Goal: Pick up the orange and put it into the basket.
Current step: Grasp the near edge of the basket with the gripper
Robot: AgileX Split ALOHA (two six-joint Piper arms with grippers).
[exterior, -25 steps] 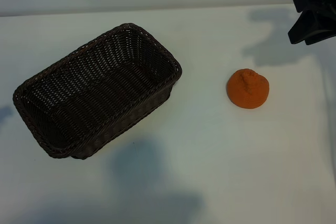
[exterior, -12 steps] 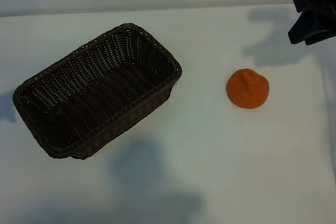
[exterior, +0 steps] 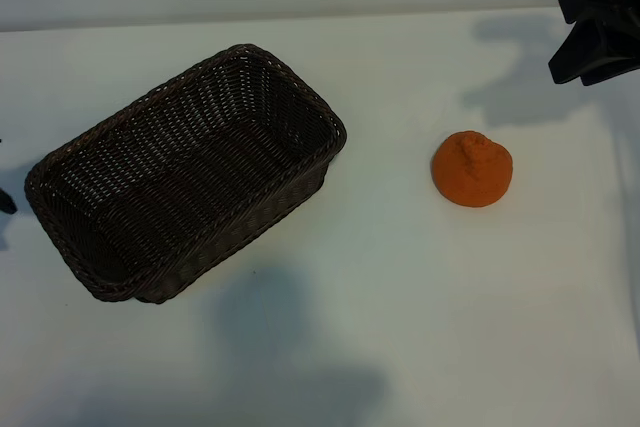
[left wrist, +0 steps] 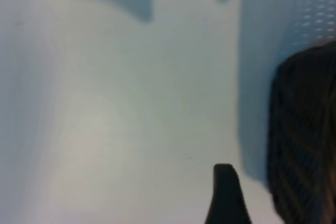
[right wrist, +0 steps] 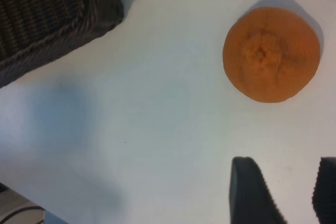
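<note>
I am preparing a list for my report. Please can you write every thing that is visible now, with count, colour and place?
basket: one, dark brown, on the table at the left, nothing in it
orange: one, orange, on the table right of the basket, apart from it
table: one, white, under everything
right gripper: one, black, open, holding nothing, above the table at the far right near the orange
left gripper: one, black, at the left edge beside the basket, only one finger seen

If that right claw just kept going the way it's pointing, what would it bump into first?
Probably the orange. In the wrist view the right gripper has open, empty jaws aimed roughly at it, with only bare table between. Its height above the table is unclear, so it might meet the table first.
</note>
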